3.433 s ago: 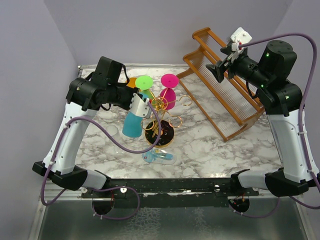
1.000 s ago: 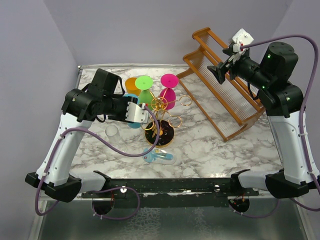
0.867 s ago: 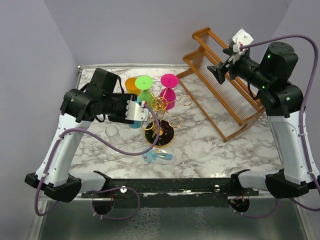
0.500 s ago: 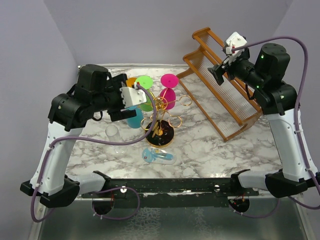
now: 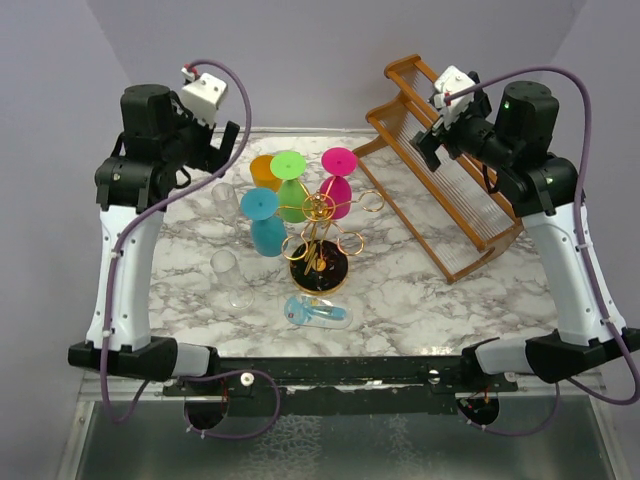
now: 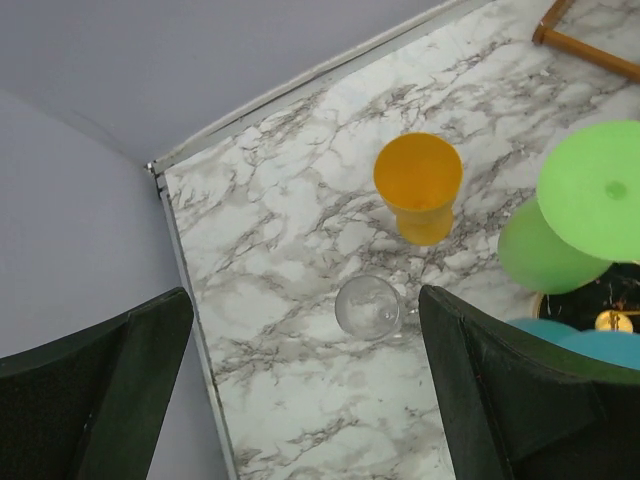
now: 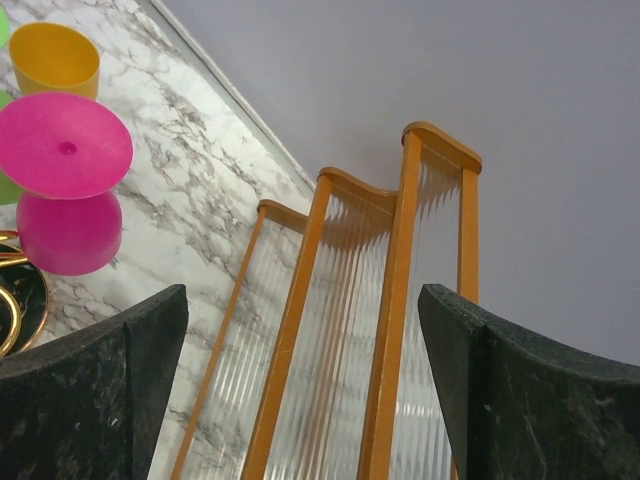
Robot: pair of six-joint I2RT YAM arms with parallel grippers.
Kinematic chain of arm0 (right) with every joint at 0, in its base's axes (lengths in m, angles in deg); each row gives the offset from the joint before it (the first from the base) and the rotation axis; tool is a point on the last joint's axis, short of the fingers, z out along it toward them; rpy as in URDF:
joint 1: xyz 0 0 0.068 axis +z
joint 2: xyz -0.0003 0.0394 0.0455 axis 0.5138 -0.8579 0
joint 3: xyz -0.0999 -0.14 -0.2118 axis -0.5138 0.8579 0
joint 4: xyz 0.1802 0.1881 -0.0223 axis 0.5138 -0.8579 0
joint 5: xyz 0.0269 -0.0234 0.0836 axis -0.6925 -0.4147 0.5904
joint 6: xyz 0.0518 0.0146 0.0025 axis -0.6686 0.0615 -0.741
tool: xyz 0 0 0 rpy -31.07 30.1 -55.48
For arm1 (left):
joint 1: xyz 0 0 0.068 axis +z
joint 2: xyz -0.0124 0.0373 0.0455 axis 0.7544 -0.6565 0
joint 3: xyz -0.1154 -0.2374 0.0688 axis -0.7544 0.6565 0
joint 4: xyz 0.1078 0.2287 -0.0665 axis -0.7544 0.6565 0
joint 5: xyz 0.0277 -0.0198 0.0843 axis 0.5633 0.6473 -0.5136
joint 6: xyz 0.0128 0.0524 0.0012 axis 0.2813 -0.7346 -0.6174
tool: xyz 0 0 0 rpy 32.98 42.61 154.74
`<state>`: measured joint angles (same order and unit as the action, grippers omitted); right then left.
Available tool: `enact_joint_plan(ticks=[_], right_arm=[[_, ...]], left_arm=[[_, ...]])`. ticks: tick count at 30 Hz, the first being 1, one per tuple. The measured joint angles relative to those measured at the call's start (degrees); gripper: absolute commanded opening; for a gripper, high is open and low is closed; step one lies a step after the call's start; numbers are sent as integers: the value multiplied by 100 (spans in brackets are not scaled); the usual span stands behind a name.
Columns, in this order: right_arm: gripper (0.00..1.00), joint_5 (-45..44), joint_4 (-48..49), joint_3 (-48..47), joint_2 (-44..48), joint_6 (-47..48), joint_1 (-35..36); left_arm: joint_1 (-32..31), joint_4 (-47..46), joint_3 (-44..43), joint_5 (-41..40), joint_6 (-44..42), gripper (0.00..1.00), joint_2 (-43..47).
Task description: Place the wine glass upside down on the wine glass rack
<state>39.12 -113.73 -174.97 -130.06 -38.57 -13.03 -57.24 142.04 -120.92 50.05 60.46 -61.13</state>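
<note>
Below the raised left gripper (image 6: 302, 300), the teal wine glass (image 5: 265, 226) hung upside down on the gold wine glass rack (image 5: 320, 212), foot up and bowl down, on the side of the rack nearest that gripper. A moment earlier the gripper had been beside the rack with its fingers around this glass. It had since let go, spread wide and lifted well clear, and it held nothing. The glass stayed put with nothing touching it, so the placing step looked done for this glass.

The right gripper (image 7: 302, 295) also stood wide and empty, high over the wooden slatted rack (image 5: 450, 190), which ran straight ahead of its fingers. It had opened further within the last second but had barely moved.

The gold rack carried three inverted glasses: the teal one, a green one (image 5: 290, 188) and a pink one (image 5: 337, 188). Several rings on the side facing the right gripper were free. Directly under the left gripper, an orange cup (image 6: 418, 185) stood upright and looked empty, and just nearer stood a clear glass (image 6: 367, 306), also empty. Back toward the arm bases, another clear glass (image 5: 228, 270) stood on the table (image 5: 430, 290), and a pale blue glass (image 5: 318, 313) lay on its side, so more hanging was likely to follow.
</note>
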Motion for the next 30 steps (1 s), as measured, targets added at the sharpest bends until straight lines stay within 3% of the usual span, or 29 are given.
enact_joint_plan(ticks=[10, 23, 30], right_arm=[[97, 120, -201, -22, -275, 11, -2], [97, 671, -258, 22, -260, -90, 0], [97, 813, -256, 157, -260, -208, 0]], left_arm=[[323, -890, -37, 11, 1097, 91, -1163], [372, -1344, -271, 273, 1213, 77, -3130], [372, -1233, -520, 686, 1220, 73, -3604]])
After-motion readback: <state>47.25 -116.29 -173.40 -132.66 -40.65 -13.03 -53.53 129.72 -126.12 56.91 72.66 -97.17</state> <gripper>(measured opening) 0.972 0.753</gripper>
